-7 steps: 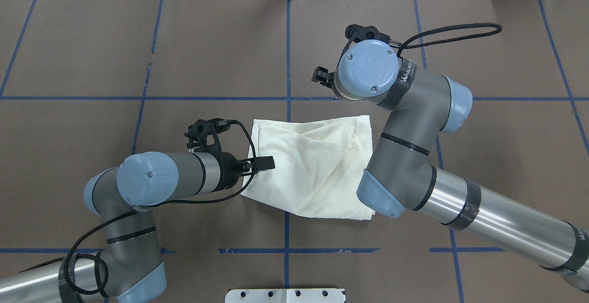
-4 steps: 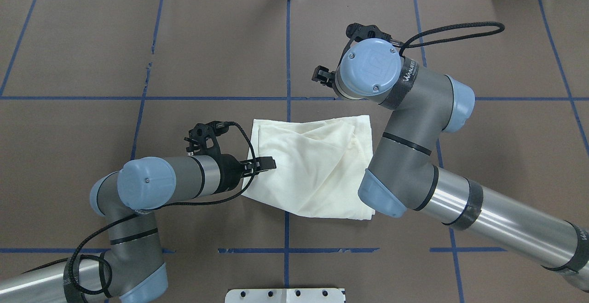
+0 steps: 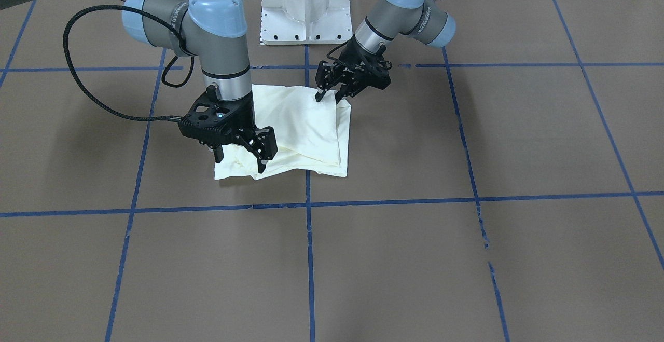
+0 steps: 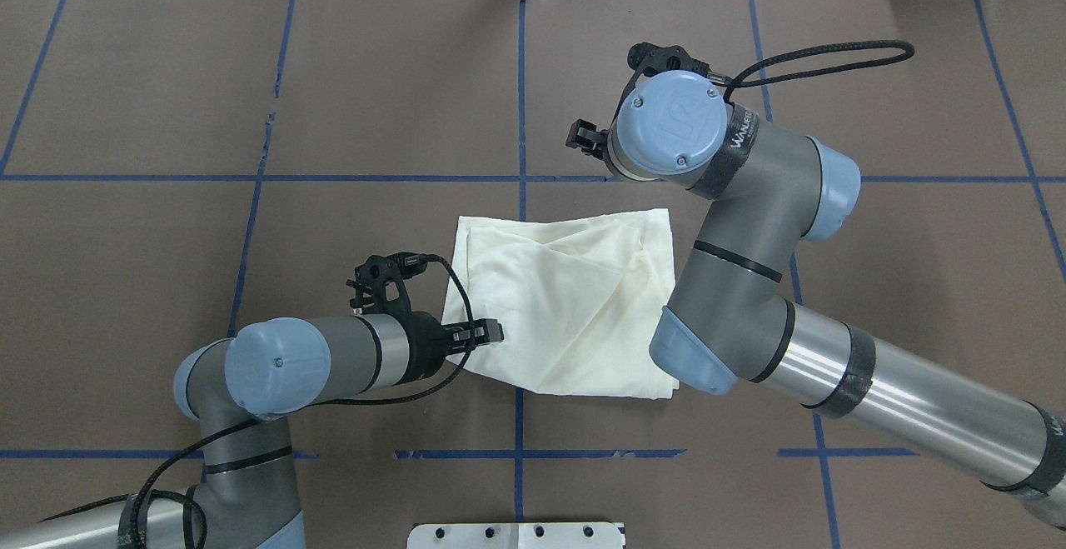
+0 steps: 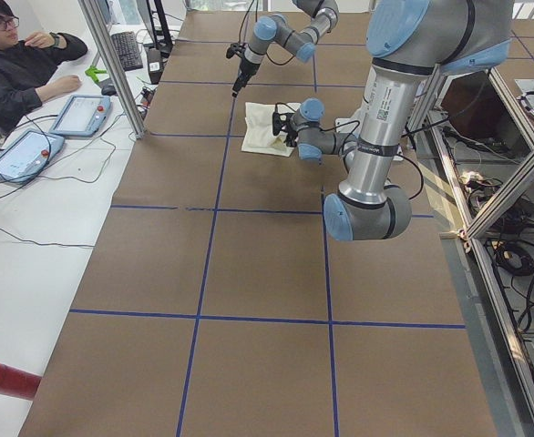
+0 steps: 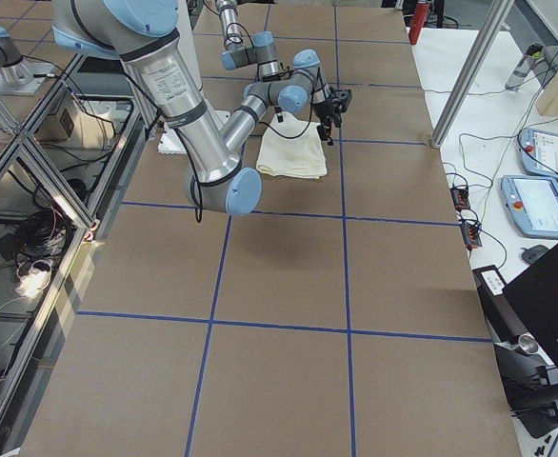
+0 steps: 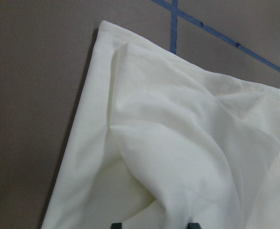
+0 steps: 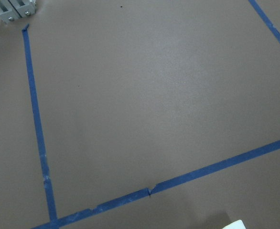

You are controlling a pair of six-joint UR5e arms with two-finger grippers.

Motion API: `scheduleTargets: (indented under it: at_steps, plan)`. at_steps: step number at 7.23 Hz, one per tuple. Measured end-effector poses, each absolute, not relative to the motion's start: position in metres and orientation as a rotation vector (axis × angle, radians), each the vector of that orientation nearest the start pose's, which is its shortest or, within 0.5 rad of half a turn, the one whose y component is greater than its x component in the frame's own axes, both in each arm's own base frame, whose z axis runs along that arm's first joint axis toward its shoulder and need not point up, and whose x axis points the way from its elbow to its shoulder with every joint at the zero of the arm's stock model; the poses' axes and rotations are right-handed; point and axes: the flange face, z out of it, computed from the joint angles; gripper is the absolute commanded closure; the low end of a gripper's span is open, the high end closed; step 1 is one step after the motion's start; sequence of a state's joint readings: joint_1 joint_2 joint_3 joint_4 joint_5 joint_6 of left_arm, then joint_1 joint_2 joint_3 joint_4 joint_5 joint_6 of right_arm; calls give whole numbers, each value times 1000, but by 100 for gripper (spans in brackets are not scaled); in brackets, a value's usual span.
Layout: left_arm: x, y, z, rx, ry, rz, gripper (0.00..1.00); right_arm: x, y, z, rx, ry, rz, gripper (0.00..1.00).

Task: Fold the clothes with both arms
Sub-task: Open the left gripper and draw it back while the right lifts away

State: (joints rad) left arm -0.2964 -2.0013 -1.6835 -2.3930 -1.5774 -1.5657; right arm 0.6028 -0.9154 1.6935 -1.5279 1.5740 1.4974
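- One shirt (image 4: pixel 566 307)
- Two arms: left arm (image 4: pixel 325 361), right arm (image 4: pixel 749 224)
- Two grippers: left gripper (image 3: pixel 328 97), right gripper (image 3: pixel 240 163)
- One person (image 5: pixel 16 68)
- Two tablets (image 5: pixel 80 114) (image 5: pixel 19 155)

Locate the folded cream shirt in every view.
Front-facing: shirt left of centre, upper half.
Overhead: centre.
Exterior left: far, top centre.
Exterior right: far, top centre.
Left wrist: fills most of the frame.
Right wrist: perhaps the pale sliver at the bottom edge.
Landmark: blue tape line running under it.

A black band (image 4: pixel 738 137) on the right arm (image 4: pixel 749 224) reads "WANJE", the rest unclear
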Motion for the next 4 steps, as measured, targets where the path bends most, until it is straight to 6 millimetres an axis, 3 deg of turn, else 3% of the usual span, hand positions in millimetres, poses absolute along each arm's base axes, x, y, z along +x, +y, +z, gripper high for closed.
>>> scheduleTargets:
  at_steps: [2, 4]
  plan:
    - [565, -303, 277, 203, 1343, -240, 100, -484, -495, 219, 272, -784, 499, 0]
    - [560, -300, 298, 200, 1311, -241, 100, -484, -495, 220, 272, -783, 502, 0]
